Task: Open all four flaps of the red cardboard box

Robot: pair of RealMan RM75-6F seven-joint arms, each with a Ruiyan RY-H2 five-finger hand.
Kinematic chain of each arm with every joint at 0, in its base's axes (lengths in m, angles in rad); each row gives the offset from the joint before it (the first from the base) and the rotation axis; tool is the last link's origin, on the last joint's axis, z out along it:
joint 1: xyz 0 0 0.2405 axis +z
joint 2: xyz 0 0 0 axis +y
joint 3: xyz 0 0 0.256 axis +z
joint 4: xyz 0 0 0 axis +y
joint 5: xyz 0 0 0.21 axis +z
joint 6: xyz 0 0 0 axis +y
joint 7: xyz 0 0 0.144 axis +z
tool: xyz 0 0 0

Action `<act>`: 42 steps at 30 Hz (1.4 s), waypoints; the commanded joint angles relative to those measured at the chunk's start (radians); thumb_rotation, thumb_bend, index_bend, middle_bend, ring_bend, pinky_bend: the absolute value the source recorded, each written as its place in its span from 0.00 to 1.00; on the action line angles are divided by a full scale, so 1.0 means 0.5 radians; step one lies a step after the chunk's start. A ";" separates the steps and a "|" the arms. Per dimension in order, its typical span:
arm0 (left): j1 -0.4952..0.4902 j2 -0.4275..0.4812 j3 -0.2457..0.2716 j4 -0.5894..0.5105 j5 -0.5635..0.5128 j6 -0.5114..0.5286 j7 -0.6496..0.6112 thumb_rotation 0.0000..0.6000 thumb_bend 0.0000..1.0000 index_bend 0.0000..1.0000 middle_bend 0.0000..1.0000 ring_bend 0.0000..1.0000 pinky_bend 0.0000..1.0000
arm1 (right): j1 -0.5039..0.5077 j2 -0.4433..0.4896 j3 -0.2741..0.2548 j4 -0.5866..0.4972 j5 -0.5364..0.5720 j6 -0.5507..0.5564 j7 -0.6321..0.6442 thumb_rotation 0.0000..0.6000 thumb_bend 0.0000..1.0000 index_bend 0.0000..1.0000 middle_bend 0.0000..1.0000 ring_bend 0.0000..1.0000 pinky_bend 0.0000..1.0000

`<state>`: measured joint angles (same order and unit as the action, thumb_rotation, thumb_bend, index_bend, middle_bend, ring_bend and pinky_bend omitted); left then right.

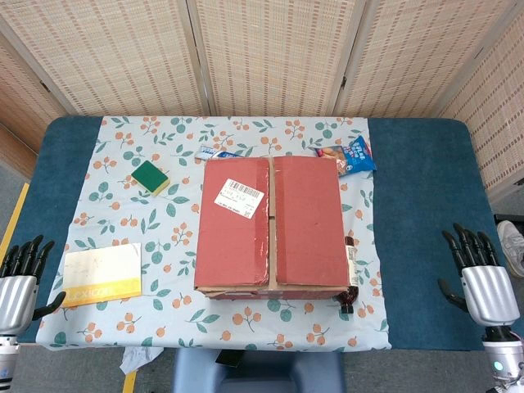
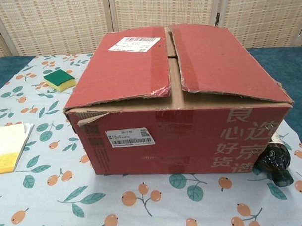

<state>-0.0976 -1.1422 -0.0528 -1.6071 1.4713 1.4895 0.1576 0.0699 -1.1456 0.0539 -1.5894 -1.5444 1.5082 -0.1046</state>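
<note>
Left hand (image 1: 18, 282): being held at the lower left edge of the head view, off the table's near corner, fingers spread and holding nothing. Not being shown in the chest view.

Right hand (image 1: 483, 282): being held at the lower right edge of the head view, fingers apart and pointing up, nothing gripped; well apart from the box.

Red cardboard box (image 1: 272, 225): being shown at the centre of the floral cloth (image 1: 123, 323), both top flaps lying closed, a narrow seam running between them. Left flap (image 2: 127, 64) carrying a white label (image 1: 239, 199); right flap (image 2: 223, 63) with a torn front edge, as is being shown in the chest view.

Step in hand, judged: the first reach is not yet being made. Fingertips are probably best slid under a flap at the central seam, each flap being folded outward toward its own side, the box being steadied by the other hand.

Surroundings: green sponge (image 1: 151, 177) at upper left; yellow pad (image 1: 102, 275) at lower left; snack packet (image 1: 347, 156) just behind the box; dark bottle (image 2: 274, 161) touching or just beside the box's lower right corner.
</note>
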 commanded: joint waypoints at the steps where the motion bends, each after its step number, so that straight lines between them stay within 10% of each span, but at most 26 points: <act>1: 0.000 0.000 0.000 0.001 0.002 0.002 -0.001 1.00 0.28 0.00 0.01 0.01 0.02 | 0.001 0.000 -0.001 -0.002 -0.001 -0.002 -0.004 1.00 0.37 0.00 0.00 0.00 0.00; 16: -0.028 -0.009 -0.001 0.014 -0.014 -0.055 -0.006 1.00 0.28 0.00 0.01 0.01 0.02 | 0.041 -0.063 0.013 0.051 -0.223 0.142 0.138 1.00 0.37 0.00 0.00 0.00 0.00; 29: -0.041 0.002 0.003 0.024 -0.026 -0.093 -0.066 1.00 0.28 0.00 0.01 0.01 0.02 | 0.307 0.204 -0.052 -0.565 -0.440 -0.283 -0.062 1.00 0.37 0.00 0.00 0.00 0.00; 42: -0.049 0.054 -0.016 0.037 -0.096 -0.159 -0.276 1.00 0.28 0.00 0.01 0.01 0.02 | 0.540 -0.250 0.073 -0.728 -0.372 -0.531 -0.446 1.00 0.37 0.00 0.00 0.00 0.00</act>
<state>-0.1221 -1.1205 -0.0581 -1.5895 1.4293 1.4142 0.0300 0.3165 -1.2284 0.0774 -1.9476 -1.7517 1.2705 -0.2963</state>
